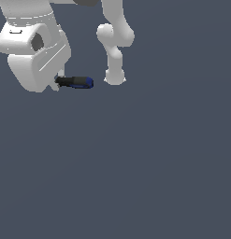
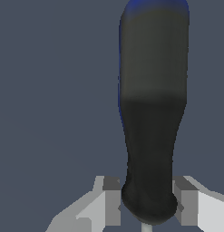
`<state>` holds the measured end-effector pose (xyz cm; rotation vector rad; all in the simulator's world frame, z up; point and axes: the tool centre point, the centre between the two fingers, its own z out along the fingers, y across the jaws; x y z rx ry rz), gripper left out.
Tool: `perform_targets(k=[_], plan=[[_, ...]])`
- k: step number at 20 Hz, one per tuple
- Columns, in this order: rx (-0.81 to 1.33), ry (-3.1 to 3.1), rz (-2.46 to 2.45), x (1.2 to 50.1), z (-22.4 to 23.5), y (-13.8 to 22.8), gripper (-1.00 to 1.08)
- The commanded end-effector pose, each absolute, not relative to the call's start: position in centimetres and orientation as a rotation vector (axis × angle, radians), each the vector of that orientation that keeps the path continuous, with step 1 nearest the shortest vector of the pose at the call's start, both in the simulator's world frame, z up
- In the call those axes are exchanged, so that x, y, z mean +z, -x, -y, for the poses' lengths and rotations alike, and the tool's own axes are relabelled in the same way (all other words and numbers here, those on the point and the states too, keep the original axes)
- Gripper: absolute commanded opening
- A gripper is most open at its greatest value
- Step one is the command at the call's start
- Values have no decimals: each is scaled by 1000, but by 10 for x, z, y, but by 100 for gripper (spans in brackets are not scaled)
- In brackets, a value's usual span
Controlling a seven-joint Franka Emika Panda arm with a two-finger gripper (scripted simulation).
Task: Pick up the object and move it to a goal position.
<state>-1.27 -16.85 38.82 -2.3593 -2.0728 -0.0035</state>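
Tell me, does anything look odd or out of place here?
Nothing stands out. The gripper has its fingers on either side of the screwdriver, near the handle's shaft end; the blue end sticks out sideways.

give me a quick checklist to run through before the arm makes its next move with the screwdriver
1. Screwdriver sits between the fingers: ok.
2. Gripper pads at the handle's narrow end by the shaft: ok.
3. Pads pressing firmly: cannot tell.
4. Blue end sticks out free toward the exterior view's right: ok.
5. Screwdriver lifted off the floor: cannot tell.
6. Goal position marked: not ok, none visible.
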Motion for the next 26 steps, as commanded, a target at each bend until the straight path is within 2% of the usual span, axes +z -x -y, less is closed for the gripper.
perform_targets(k=[1,12,26], plan=[[-3,2359,2073,409,181,13,-100],[-1,2361,2071,470,219,11,-100],[0,2362,2071,491,233,9,-100]])
